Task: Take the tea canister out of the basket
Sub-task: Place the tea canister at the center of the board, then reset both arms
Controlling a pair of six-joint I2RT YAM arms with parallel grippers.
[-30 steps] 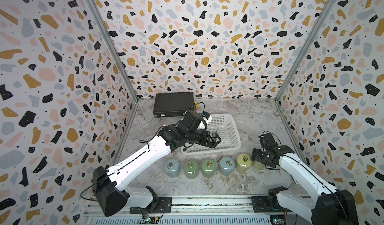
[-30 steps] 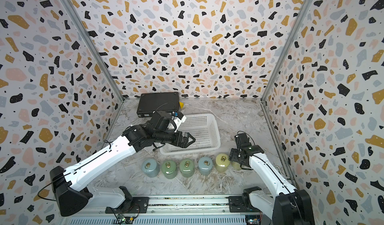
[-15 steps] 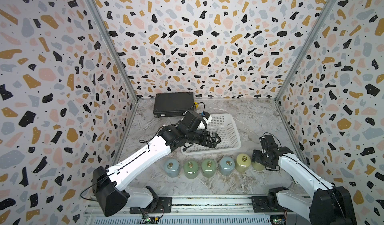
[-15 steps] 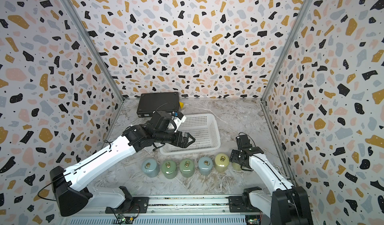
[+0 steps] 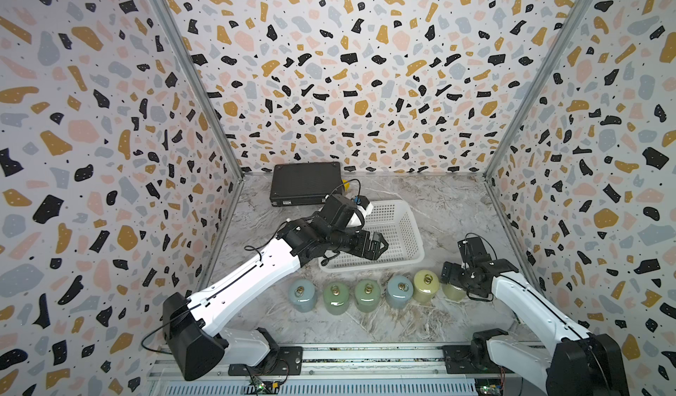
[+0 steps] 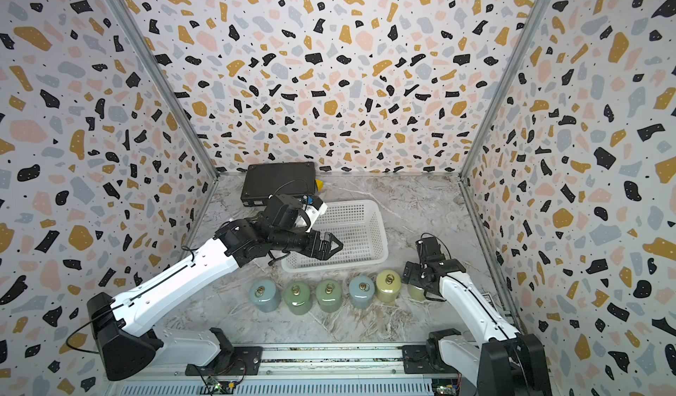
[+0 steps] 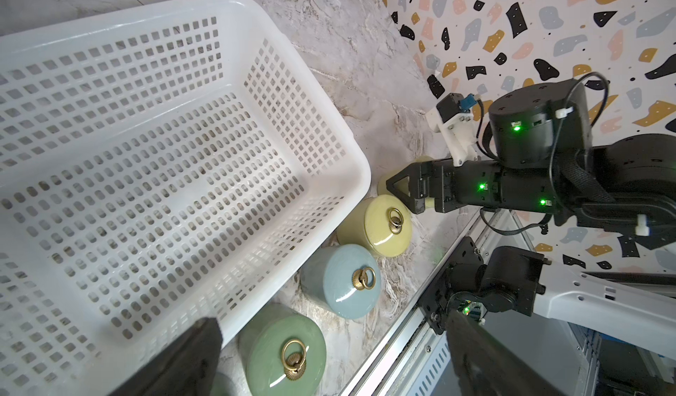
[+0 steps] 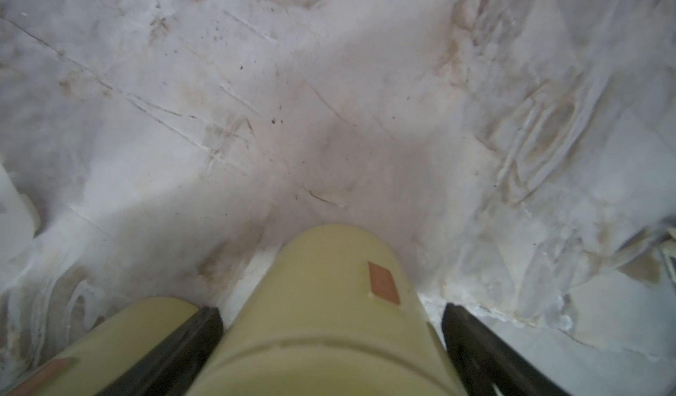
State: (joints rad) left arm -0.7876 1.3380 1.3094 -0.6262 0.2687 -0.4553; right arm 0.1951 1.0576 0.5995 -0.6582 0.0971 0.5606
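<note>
The white lattice basket (image 5: 406,229) (image 6: 367,229) (image 7: 183,10) holds no canister. Several tea canisters with brass ring lids stand in a row in front of it. At the row's right end is a pale yellow canister (image 8: 329,284) (image 5: 453,292) (image 6: 415,292), standing on the table. My right gripper (image 5: 453,282) (image 6: 415,281) (image 8: 331,315) points down over it and is open, one finger on each side, with a gap showing beside one finger. My left gripper (image 5: 380,248) (image 6: 334,246) (image 7: 329,339) hovers open over the basket's near edge, holding nothing.
From the left, the row has a grey-blue canister (image 5: 301,295), two green ones (image 5: 335,297) (image 5: 367,294), a blue one (image 5: 400,291) and a yellow one (image 5: 426,285) close beside my right gripper. A black flat case (image 5: 305,184) lies at the back wall. The right wall is near my right arm.
My right gripper's jaws have spread apart from the pale yellow canister, which stays standing at the row's right end. The left arm has not moved.
</note>
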